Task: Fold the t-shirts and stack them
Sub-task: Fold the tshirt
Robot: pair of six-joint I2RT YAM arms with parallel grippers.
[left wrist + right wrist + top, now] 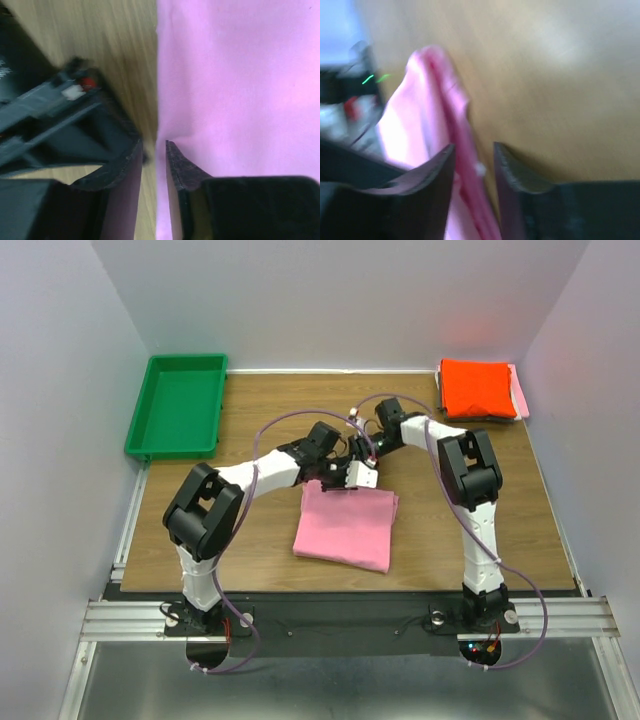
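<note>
Now both hands are working at the far edge of the folded pink t-shirt [345, 525], which is lying mid-tabletop [480, 530]. My left hand [153, 145] is standing slightly spread, its fingers straddling the shirt's far edge. My right hand [473, 146] is likewise narrowly parted, with a raised pink fold sitting just beside one finger. An orange-red t-shirt [477, 387] is topping the stack at the far right corner.

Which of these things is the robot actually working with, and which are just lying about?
Part of the job: pink t-shirt, folded mid-table; orange t-shirt on the pile in the far right corner; pale pink t-shirt under it.
Just lying about: green tray, far left corner.
</note>
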